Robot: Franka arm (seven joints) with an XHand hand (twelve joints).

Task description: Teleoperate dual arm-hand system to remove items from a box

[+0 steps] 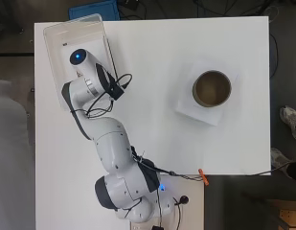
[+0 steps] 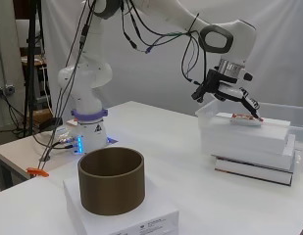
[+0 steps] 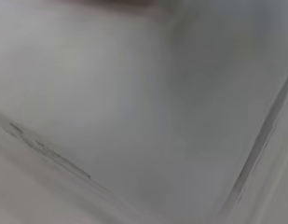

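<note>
The clear plastic box [image 1: 54, 40] stands at the table's far left corner, and the arm covers most of it from above. In the side view the hand [image 2: 228, 92] hangs over the box [image 2: 249, 134], its fingers [image 2: 248, 104] stretched out and down into it. Their tips rest on a small flat red and white item [image 2: 246, 118] inside the box. I cannot tell whether the item is off the box's floor. The wrist view shows only the pale inside of the box [image 3: 134, 102], blurred, with two wall edges.
A brown round open container [image 1: 211, 88] stands on a flat white carton [image 1: 205, 115] at the table's right, also seen close in the side view as the container [image 2: 111, 180]. The clear box sits on a stack of white books [image 2: 254, 164].
</note>
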